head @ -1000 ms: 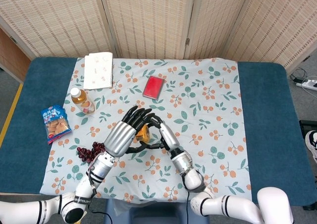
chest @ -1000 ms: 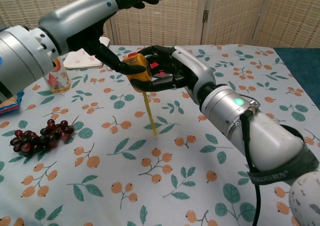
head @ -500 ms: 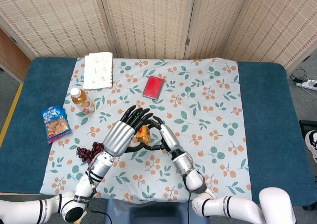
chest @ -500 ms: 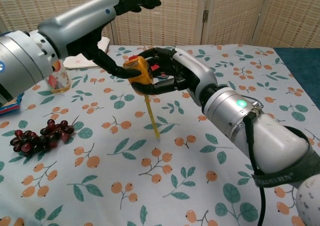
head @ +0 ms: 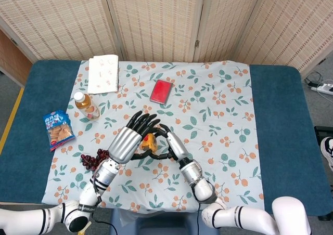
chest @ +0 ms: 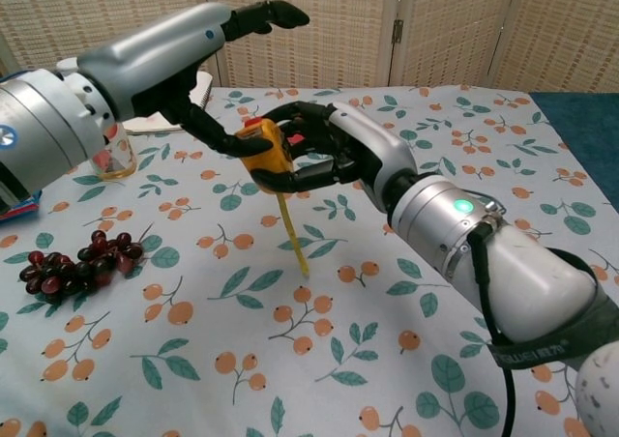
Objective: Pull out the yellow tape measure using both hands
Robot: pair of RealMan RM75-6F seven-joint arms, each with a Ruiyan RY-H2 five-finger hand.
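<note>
I hold the yellow tape measure (chest: 268, 155) up in the air, above the middle of the surface (head: 276, 141) and a bit toward its near edge. My right hand (chest: 324, 147) is wrapped around the case, fingers closed on it. My left hand (chest: 208, 99) touches the case from the other side with its thumb, and its other fingers (chest: 276, 14) point up and away, spread out. I think it is not holding anything yet. A short bit of yellow tape (chest: 292, 229) hangs down from the case, and its tip looks close to the flowery cloth (chest: 368, 360).

To do this step well, I want to keep the right hand tight on the case so it does not spin. Then I bring the left hand down to the hanging tape and pinch it near the end. After that I pull the two hands apart slowly, in a straight line, so the tape does not bend or slip.

The grapes (chest: 73, 263) and the bottle (head: 86, 105) sit toward the left edge, well apart from my hands.
</note>
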